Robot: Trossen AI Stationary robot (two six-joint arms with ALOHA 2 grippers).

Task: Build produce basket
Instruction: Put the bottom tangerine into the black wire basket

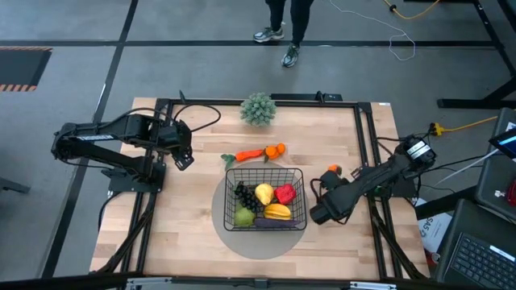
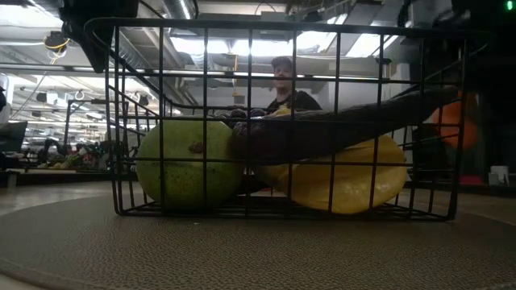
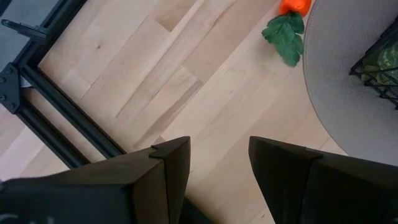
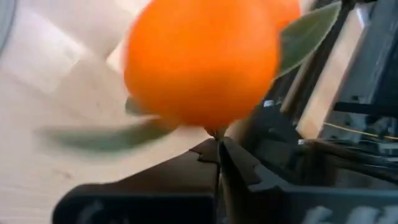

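The black wire basket (image 1: 266, 173) stands on a grey round mat at mid-table. It holds a green pear (image 1: 244, 216), dark grapes, a lemon, a red pepper (image 1: 285, 193), a star fruit and an eggplant (image 2: 339, 125). A carrot (image 1: 251, 155) and an orange (image 1: 278, 149) lie on the table just beyond the basket. My right gripper (image 4: 217, 144) is right of the basket, shut, with a leafy orange (image 4: 202, 62) at its fingertips. My left gripper (image 3: 217, 174) is open over bare wood left of the basket, touching nothing. My right gripper has its two fingers closed together right under the leafy orange (image 1: 332, 169). A thin dark bit at the orange's underside (image 4: 215, 132) runs into the seam between the fingertips; stem or leaf, I cannot tell. The orange sits just past the fingertips, with leaves sticking out to its sides.
A spiky grey-green ball plant (image 1: 258, 109) stands at the table's far edge. The grey mat (image 1: 262, 240) reaches toward the near edge. Black frame rails (image 1: 367, 161) border the table. A person's legs (image 1: 286, 32) show beyond the far edge. Bare wood lies left of the mat.
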